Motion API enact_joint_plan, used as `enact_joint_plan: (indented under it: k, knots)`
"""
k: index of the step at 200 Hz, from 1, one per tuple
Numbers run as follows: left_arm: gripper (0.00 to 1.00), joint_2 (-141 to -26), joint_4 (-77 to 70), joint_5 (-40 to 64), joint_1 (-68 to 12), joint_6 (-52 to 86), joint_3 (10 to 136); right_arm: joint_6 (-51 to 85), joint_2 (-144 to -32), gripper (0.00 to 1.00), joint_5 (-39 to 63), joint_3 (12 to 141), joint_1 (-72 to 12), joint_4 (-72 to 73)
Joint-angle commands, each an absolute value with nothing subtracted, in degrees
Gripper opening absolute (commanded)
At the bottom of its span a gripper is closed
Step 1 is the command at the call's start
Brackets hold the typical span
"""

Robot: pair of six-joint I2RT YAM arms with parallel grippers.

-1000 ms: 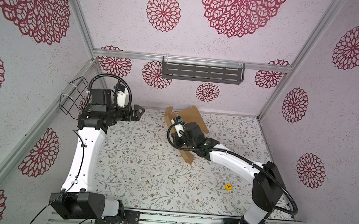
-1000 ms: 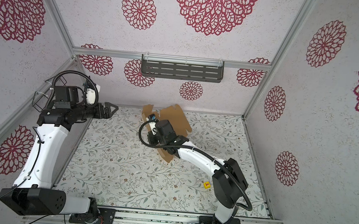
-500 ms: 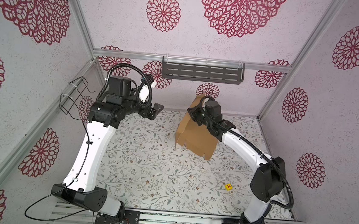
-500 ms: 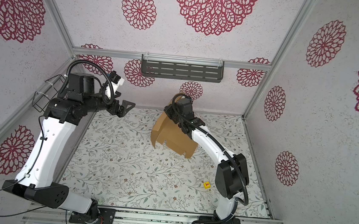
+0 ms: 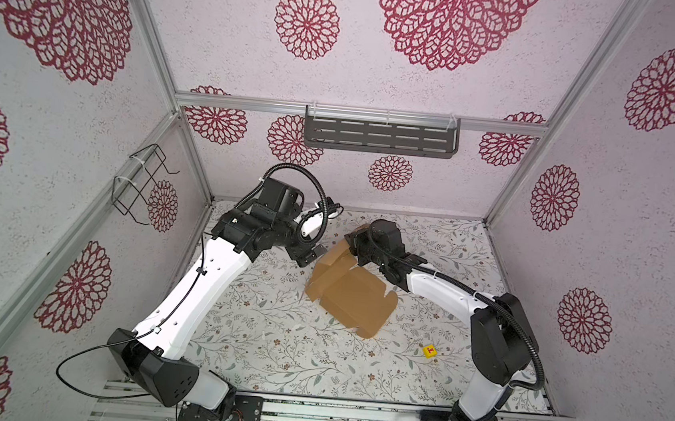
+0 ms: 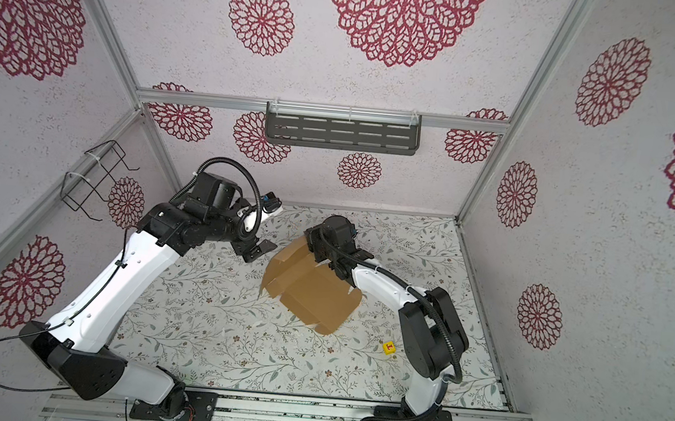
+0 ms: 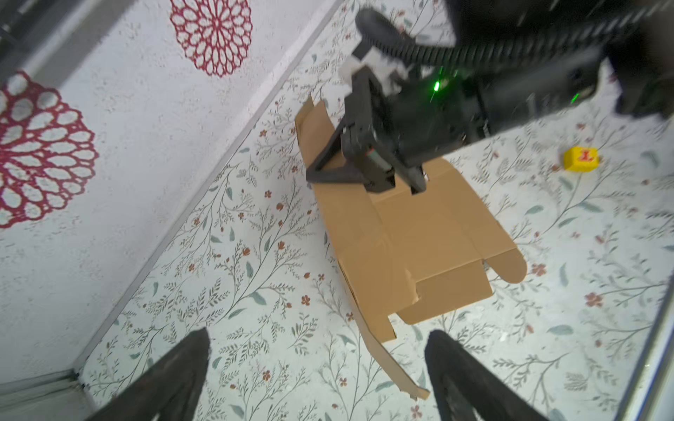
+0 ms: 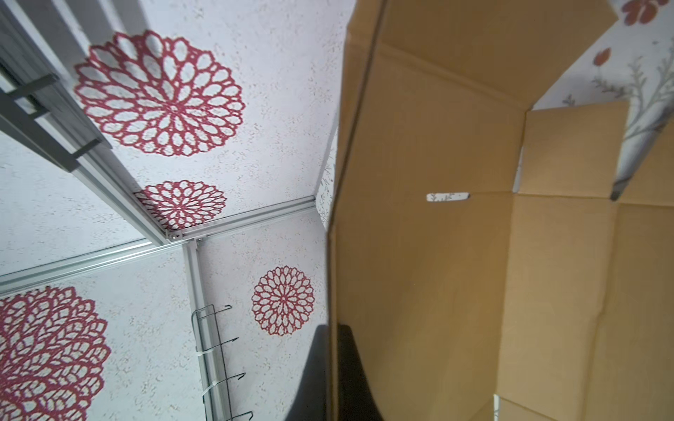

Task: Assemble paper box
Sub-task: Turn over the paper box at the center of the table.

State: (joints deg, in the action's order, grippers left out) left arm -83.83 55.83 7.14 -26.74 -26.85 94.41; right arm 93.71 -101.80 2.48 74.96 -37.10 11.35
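The right tool [image 8: 330, 328] is pressed together on the raised far edge of the paper box [image 5: 351, 296], with one finger on each face of the cardboard. From there the sheet slopes down, and its front flaps rest on the bench [image 5: 273, 351] near the middle. The left tool [image 7: 315, 339] is spread wide, holds nothing, and sits just beside the box's left edge. Bare bench shows along the front edge and in the front-left corner. A yellow cube [image 5: 430, 350] sits apart from the box, toward the front-right corner.

free: mat [image 5: 258, 338] left of paper box [image 5: 351, 300] | obstacle: yellow cube [image 5: 430, 351] front-right
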Motion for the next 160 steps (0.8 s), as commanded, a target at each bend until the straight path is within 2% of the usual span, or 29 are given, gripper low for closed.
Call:
enact_joint_plan:
  k: [1,52,114,139,160]
  knots:
    - [0.97,-81.0,51.7,2.8,-27.6,-28.2,91.0,95.8,-101.4,0.05,-1.3,75.2,-37.9,14.2]
    - [0.92,-80.2,50.2,2.2,-29.7,-27.2,86.0,96.0,-105.6,0.07,-1.5,76.3,-39.3,13.8]
    - [0.87,-80.0,43.3,-7.7,-33.5,-34.8,78.7,97.7,-107.6,0.09,-1.5,76.8,-39.9,14.3]
    - [0.89,-79.6,42.0,-8.8,-33.8,-35.4,77.1,97.1,-108.1,0.11,-2.2,77.4,-40.1,13.6]
    - [0.95,-79.4,44.3,-6.9,-33.4,-32.9,77.9,96.2,-109.0,0.11,-3.1,77.2,-40.7,14.3]
